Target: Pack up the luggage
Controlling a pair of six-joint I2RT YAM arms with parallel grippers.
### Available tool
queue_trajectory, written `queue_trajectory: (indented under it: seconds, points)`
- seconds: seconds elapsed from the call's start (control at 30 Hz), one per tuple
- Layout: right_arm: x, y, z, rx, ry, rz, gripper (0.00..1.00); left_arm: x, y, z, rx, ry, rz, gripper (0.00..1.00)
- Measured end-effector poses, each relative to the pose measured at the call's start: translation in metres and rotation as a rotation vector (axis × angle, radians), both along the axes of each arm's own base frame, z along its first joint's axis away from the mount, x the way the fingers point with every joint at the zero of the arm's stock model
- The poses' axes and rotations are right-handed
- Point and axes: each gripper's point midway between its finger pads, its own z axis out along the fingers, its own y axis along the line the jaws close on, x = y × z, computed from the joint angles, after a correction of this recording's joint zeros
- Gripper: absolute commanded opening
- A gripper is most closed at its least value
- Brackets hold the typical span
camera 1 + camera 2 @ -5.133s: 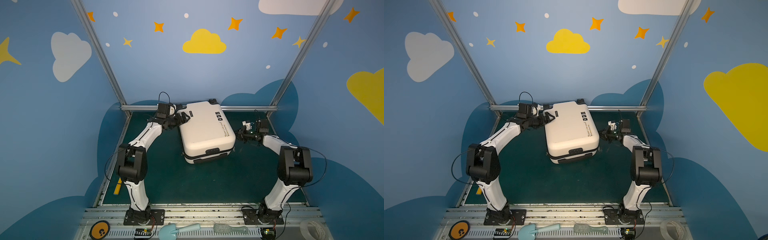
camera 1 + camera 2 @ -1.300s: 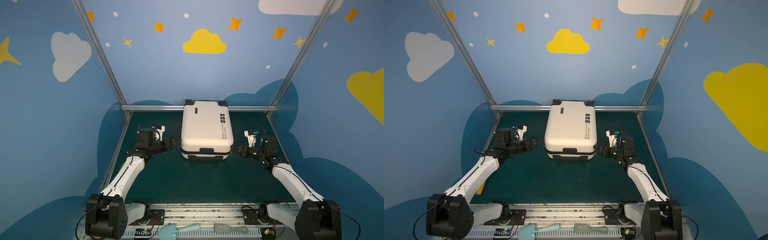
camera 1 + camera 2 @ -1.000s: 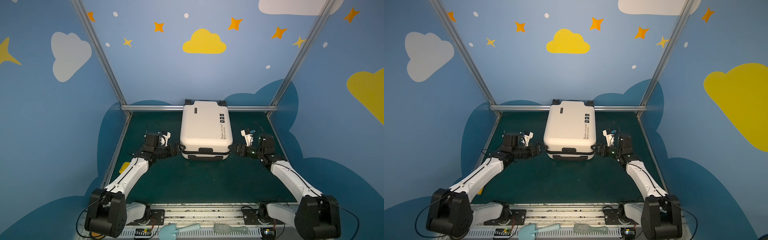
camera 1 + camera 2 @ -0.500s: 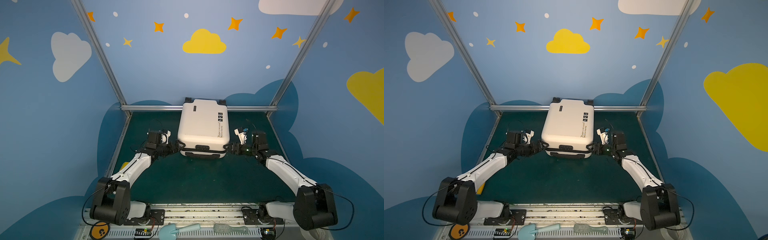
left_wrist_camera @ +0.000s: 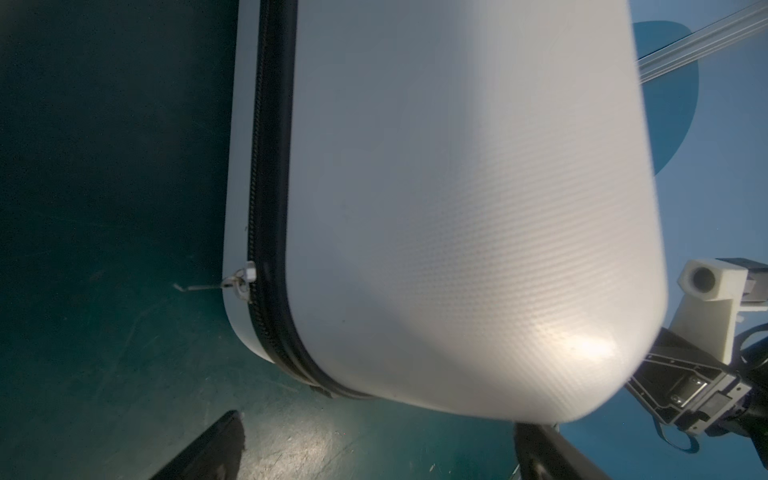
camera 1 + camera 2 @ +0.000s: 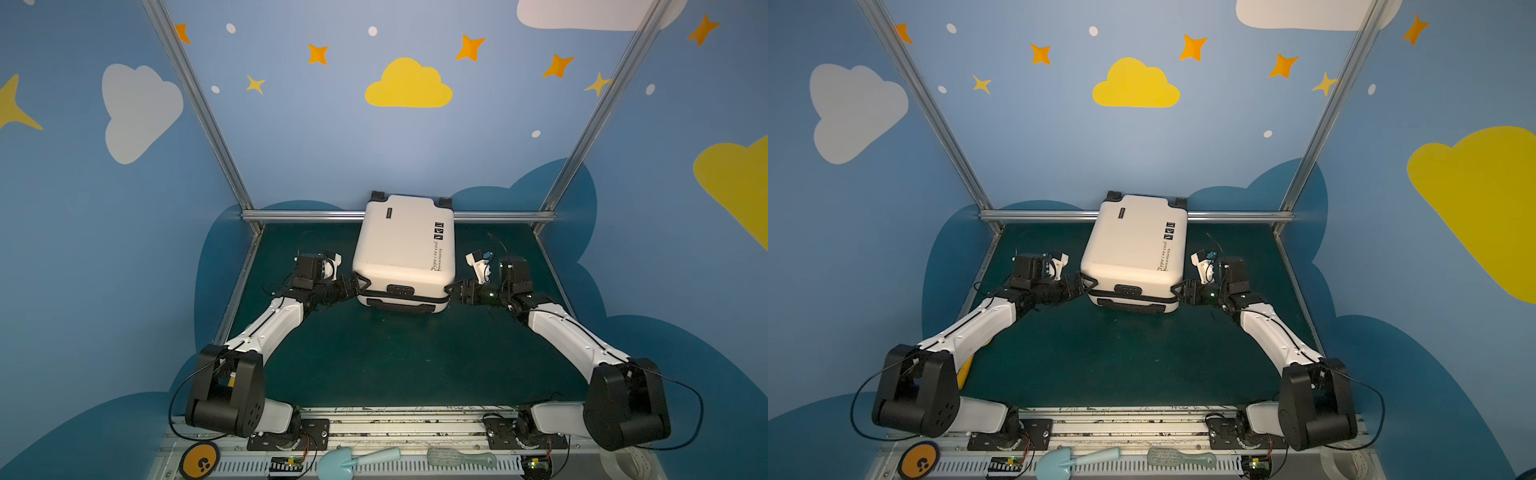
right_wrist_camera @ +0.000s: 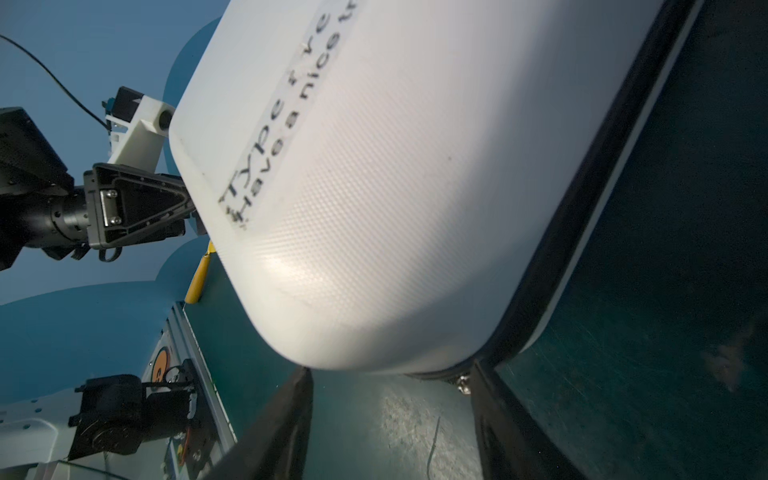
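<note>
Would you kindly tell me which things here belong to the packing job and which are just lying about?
Job: luggage, flanked by left gripper and right gripper.
Lying about: blue toy shovel, brush, orange disc.

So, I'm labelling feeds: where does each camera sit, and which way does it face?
Top view: high in front, looking down at the luggage; left arm, right arm show.
Top view: alongside, same luggage, same arms.
Left wrist: on left arm, facing luggage corner; left gripper shows.
Right wrist: on right arm, facing opposite corner; right gripper shows.
Shared: the luggage.
</note>
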Motion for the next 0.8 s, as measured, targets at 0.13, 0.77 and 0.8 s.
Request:
queue_trajectory:
  seconds: [0.13,0.77,0.8]
  points:
    - [-0.010,-0.015,-0.007,-0.013,-0.002,-0.048,0.59,-0.001,0.001,0.012,-0.006,-0.031,0.003,1.00]
    - [-0.017,-0.012,-0.065,-0.024,0.118,-0.048,0.43,-0.018,0.001,0.054,-0.042,-0.128,-0.013,1.00]
    - [-0.016,-0.011,-0.067,-0.026,0.122,-0.047,0.43,-0.019,0.001,0.053,-0.042,-0.122,-0.011,1.00]
